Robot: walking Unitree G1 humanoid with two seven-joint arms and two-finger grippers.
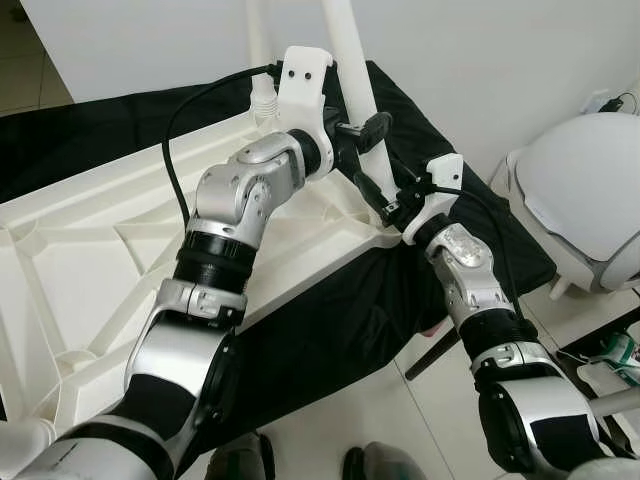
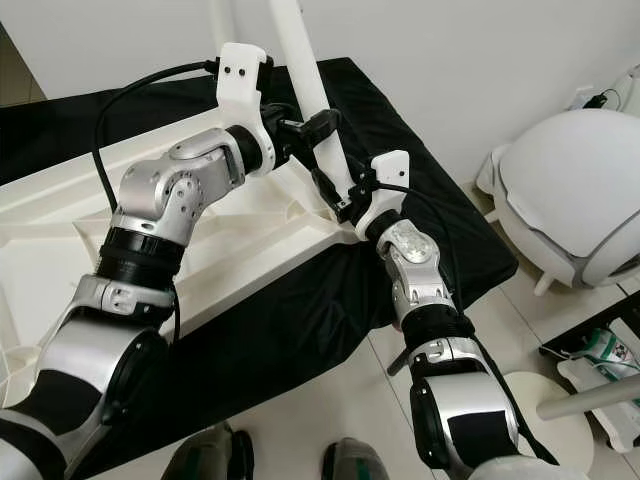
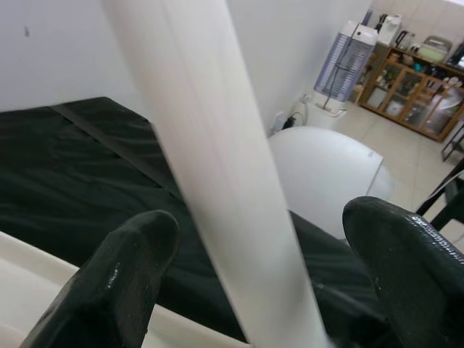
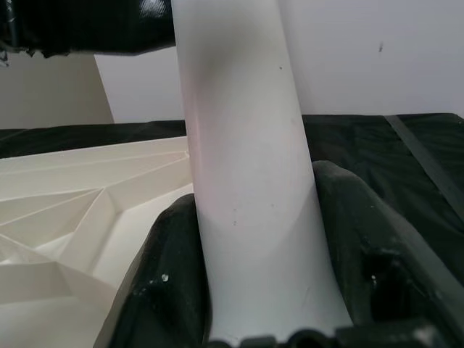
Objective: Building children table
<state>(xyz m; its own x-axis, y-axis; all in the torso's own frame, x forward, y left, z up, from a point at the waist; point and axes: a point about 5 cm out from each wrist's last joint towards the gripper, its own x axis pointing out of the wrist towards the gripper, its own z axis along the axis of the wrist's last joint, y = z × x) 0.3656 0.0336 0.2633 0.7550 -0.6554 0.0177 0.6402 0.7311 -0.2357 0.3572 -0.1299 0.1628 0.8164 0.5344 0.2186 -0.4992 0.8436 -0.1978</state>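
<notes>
The white table leg (image 1: pixel 352 70) runs out of the top edge of the head views, so its upper end cannot be seen, and its foot is masked by the right end effector (image 1: pixel 385 205) where it meets the upturned white tabletop (image 1: pixel 90 260). That tabletop is cut by the left edge and partly covered by the left arm. The second leg (image 1: pixel 258 55) behind is likewise cropped.

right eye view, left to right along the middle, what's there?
White tabletop → left arm → left claw on the white leg → right claw at the leg's base → black cloth → white round chair.
</notes>
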